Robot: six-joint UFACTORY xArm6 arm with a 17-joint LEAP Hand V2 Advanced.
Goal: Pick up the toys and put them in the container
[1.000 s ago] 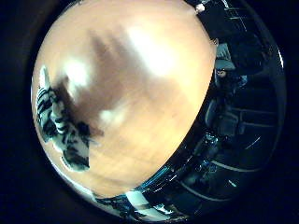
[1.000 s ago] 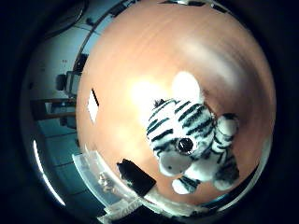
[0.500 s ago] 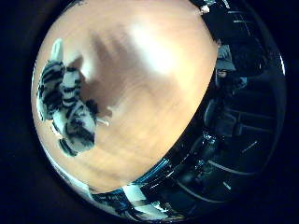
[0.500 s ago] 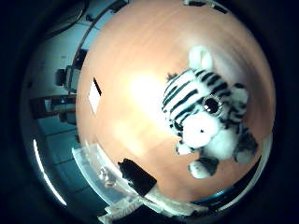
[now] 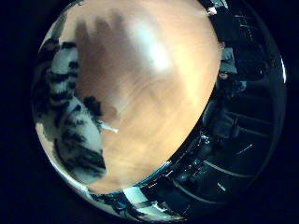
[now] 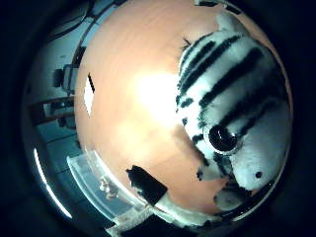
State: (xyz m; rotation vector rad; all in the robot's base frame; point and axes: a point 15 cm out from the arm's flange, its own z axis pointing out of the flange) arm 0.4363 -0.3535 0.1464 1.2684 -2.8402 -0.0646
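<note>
A plush zebra toy [image 6: 237, 103], white with black stripes, lies on the wooden table [image 5: 154, 93]. It fills much of the thumb side view, close under the palm, with its dark eye [image 6: 221, 138] and white muzzle showing. Its striped body [image 5: 70, 121] runs along the table in the little finger side view. Of my hand [image 6: 148, 185] only a black and white part shows beside the toy, not touching it. The hand's shadow [image 5: 100, 51] on the wood shows straight, spread fingers, and nothing is held.
A clear plastic container [image 6: 101, 180] sits by the table's edge near the hand part. A small white tag [image 6: 89, 94] lies on the wood. Dark chairs and room furniture [image 5: 233, 140] lie beyond the table's edge.
The toy has grown much larger in both views and the whole picture has shifted, so the palm has come closer over it. The toy itself has also moved and turned.
</note>
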